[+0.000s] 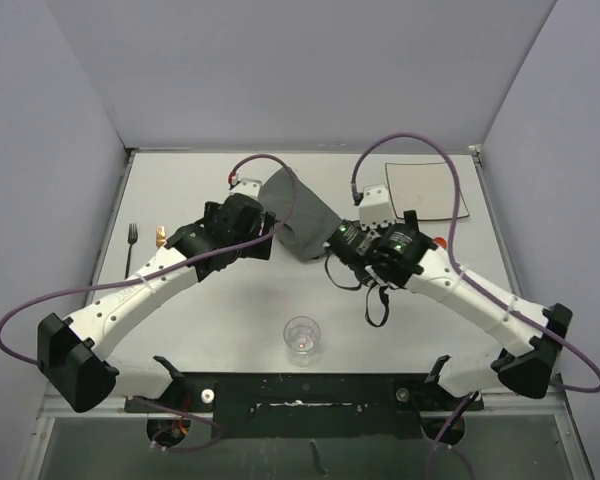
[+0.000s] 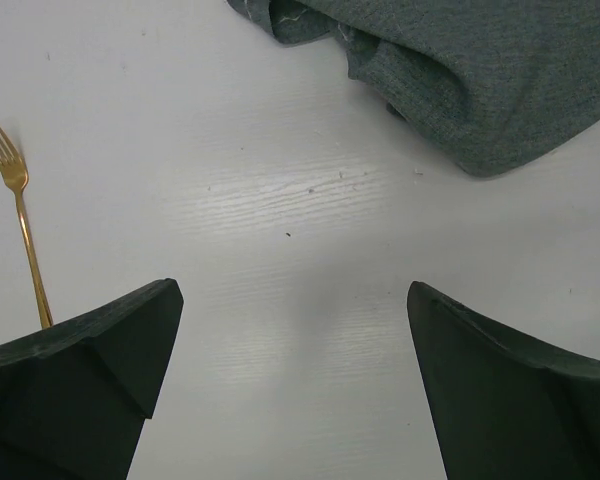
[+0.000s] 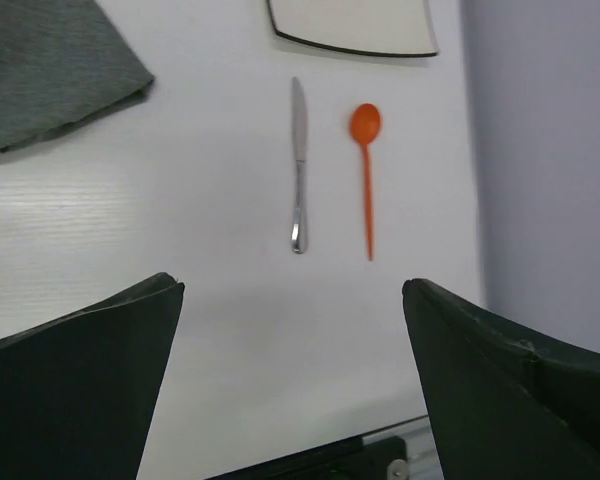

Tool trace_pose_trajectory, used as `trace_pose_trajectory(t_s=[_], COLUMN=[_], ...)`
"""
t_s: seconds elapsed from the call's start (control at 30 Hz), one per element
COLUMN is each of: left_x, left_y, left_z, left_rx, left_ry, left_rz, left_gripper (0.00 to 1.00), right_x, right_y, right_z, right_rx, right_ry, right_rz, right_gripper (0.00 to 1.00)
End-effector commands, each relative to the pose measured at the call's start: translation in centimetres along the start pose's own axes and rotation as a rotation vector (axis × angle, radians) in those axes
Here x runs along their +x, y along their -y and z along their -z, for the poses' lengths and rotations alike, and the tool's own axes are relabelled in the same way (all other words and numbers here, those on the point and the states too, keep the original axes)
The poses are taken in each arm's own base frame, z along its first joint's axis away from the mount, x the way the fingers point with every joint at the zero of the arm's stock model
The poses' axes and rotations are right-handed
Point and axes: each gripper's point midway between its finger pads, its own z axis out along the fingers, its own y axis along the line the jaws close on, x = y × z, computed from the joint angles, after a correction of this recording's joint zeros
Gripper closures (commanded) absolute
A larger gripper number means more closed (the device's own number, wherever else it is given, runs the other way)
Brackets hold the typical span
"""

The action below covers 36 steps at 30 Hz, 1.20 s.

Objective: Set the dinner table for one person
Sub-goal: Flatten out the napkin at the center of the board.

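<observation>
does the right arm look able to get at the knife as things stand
Probably yes: the knife lies flat on bare dinner table just ahead of the right arm, whose jaws stand open, nothing between. The orange spoon beside it lies apart, though close.

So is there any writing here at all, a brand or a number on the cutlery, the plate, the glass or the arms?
None can be read in any view.
The knife, orange spoon, gold fork, plate, glass, grey cloth and dinner table all look plain.
Any marks on the arms are too small to tell.
</observation>
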Motion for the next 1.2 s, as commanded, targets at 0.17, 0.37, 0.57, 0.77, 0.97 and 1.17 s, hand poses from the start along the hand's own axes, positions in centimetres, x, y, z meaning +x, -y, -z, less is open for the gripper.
trace_pose_trajectory(t_s=[0.17, 0.37, 0.57, 0.77, 0.97, 1.17], left_x=[-2.7, -1.6, -1.6, -1.3, 0.8, 1.3], left_y=[-1.1, -1.6, -0.4, -0.2, 0.7, 1.3], left_z=[2.3, 1.5, 0.8, 0.2, -2.2, -3.9], left_rx=[0.0, -0.069, -0.023, -0.047, -0.021, 0.035], left_ry=[0.16, 0.092, 0.099, 0.028, -0.126, -0.185], left_rz=[0.102, 0.059, 0.032, -0.005, -0.006, 0.082], left_gripper=[0.02, 0.02, 0.02, 0.02, 0.02, 0.04], right_x=[-1.3, -0.6, -0.6, -2.2, -0.1, -0.9], right_y=[7.1, 9.3, 7.7, 1.2, -3.0, -7.6], right_z=[3.0, 0.8, -1.8, -3.6, -8.0, -8.8], right_rx=[0.39, 0.291, 0.008, -0.282, -0.269, -0.474], right_ry=[0.199, 0.134, 0.172, 0.058, -0.236, -0.153], right_rz=[0.008, -0.261, -0.268, -0.125, 0.008, 0.003], right_gripper=[0.02, 0.02, 0.02, 0.02, 0.17, 0.22])
